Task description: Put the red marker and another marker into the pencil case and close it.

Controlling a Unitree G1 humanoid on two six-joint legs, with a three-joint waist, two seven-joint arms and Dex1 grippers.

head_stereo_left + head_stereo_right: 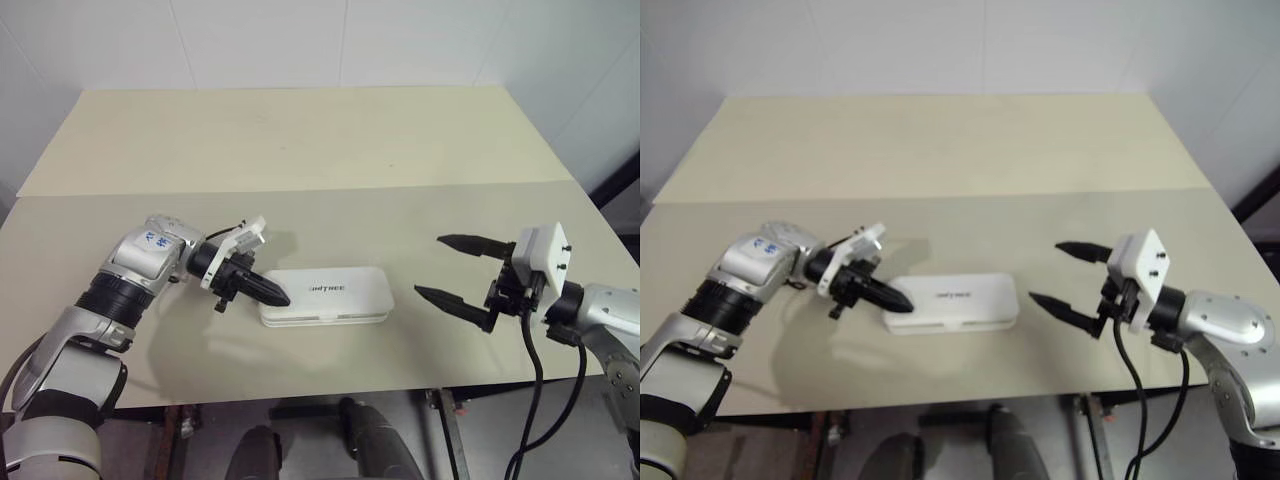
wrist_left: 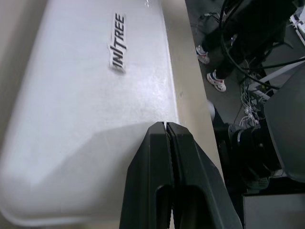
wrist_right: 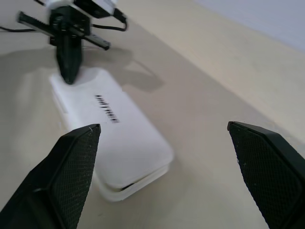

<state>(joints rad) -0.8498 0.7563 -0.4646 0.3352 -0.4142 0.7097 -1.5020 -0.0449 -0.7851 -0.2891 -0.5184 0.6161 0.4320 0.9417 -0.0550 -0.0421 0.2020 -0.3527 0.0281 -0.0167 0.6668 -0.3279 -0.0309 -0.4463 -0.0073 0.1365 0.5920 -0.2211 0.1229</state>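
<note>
The white pencil case (image 1: 335, 295) lies near the table's front edge with its lid down and dark lettering on top. My left gripper (image 1: 275, 293) is shut, empty, and points down at an angle. Its tips are at the case's left end; the left wrist view puts them (image 2: 166, 125) just over the lid (image 2: 95, 95). My right gripper (image 1: 430, 266) hangs open and empty to the right of the case, a short way off. In the right wrist view the case (image 3: 119, 143) lies between and beyond its fingers. The red marker and the other marker are out of view.
The beige table (image 1: 300, 150) stretches bare behind the case, with a seam running across it. Its front edge (image 1: 330, 385) runs close below the case. White walls stand behind and beside the table.
</note>
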